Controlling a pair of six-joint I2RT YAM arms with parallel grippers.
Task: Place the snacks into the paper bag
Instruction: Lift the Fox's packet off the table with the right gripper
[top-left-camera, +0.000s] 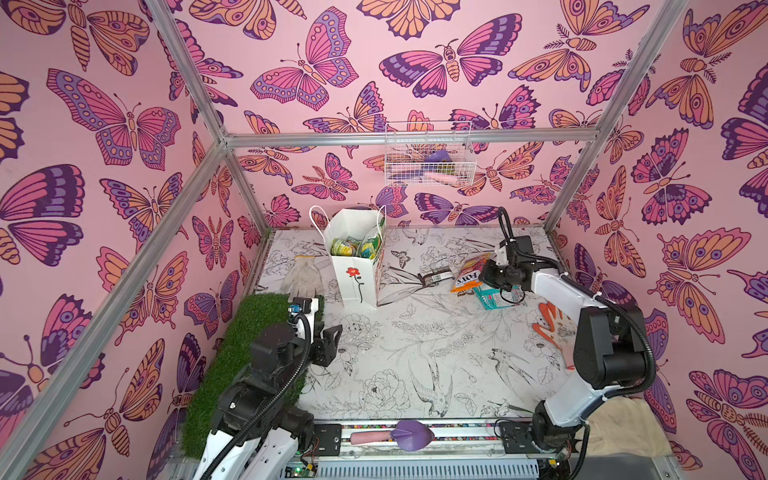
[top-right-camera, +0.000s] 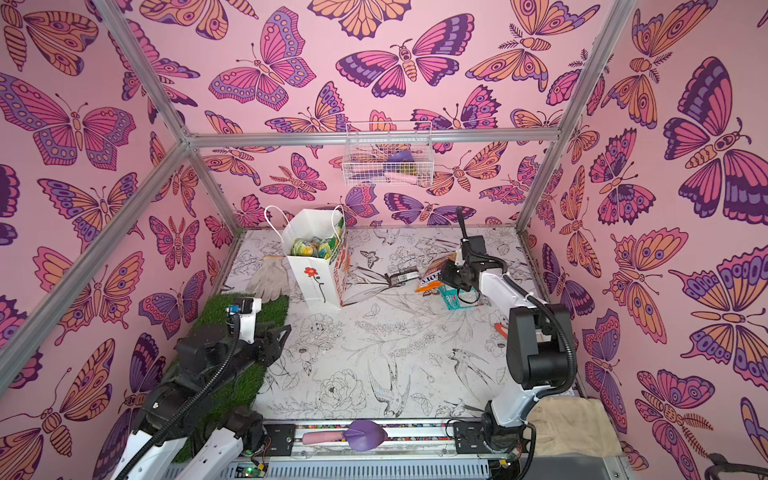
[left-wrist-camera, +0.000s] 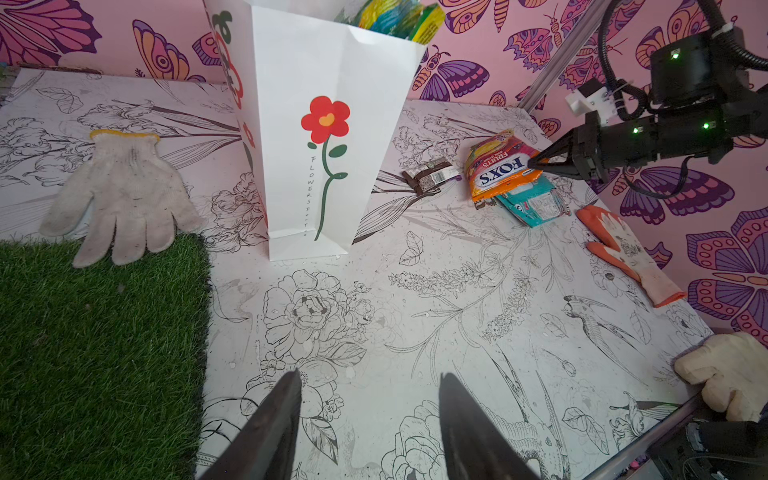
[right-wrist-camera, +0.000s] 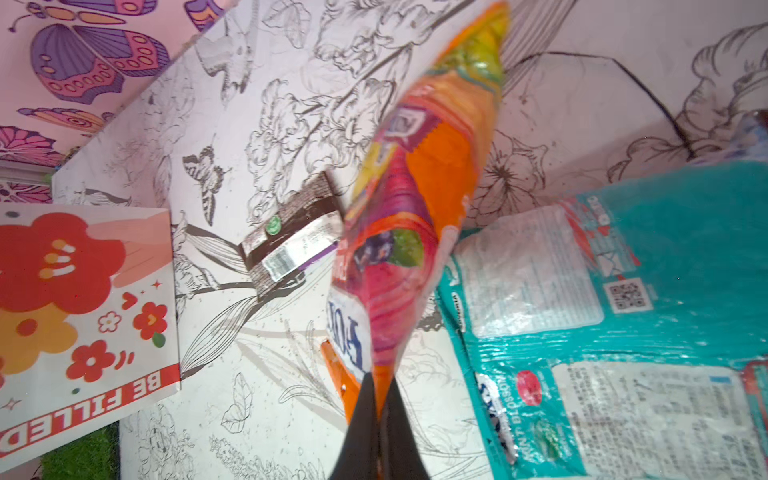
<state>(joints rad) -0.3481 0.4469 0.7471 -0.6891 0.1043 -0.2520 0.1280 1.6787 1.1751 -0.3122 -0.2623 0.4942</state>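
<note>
Right wrist view: right gripper (right-wrist-camera: 379, 388) pinched tight on the edge of the orange crinkly plastic "FOX'S" bag (right-wrist-camera: 428, 174).
Beside it: teal plastic packet (right-wrist-camera: 665, 270) and dark brown wrapped bar (right-wrist-camera: 291, 237), lying on the flower-drawn white table (left-wrist-camera: 415, 291).
Farther off: tall white flower-printed paper bag (top-left-camera: 353, 286), upright, with yellow-green packets (top-left-camera: 353, 247) inside.
Left gripper (left-wrist-camera: 370, 380): jaws apart, empty.

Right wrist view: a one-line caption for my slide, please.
Right gripper shut on orange FOX'S bag beside a teal packet.

The white paper bag (top-left-camera: 355, 286) is standing upright left of centre in both top views, holding yellow-green packets (top-left-camera: 357, 247), while right of it the brown bar (top-left-camera: 434, 276) and teal packet (top-left-camera: 498, 297) are lying flat and the right claw (right-wrist-camera: 379, 384) is pinching the tilted orange FOX'S bag (top-left-camera: 467, 274).
</note>
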